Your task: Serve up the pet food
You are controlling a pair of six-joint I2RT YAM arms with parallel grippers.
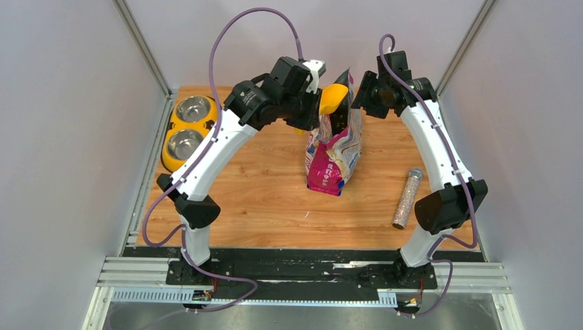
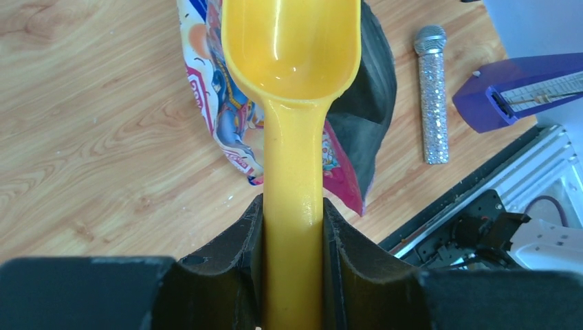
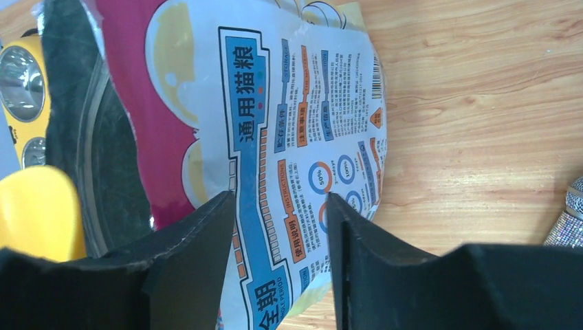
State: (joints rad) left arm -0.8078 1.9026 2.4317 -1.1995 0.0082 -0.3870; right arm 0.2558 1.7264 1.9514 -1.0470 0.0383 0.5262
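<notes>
The left claw (image 2: pixel 292 227) is clamped on the handle of a yellow scoop (image 2: pixel 292 48), whose empty bowl points to 12 o'clock. Beneath the bowl sits the pink and blue bag (image 2: pixel 218 110), its dark mouth gaping toward 1 o'clock. A glittery tube (image 2: pixel 433 103) lies on the wooden counter (image 2: pixel 89 137) at 2 o'clock.
</notes>
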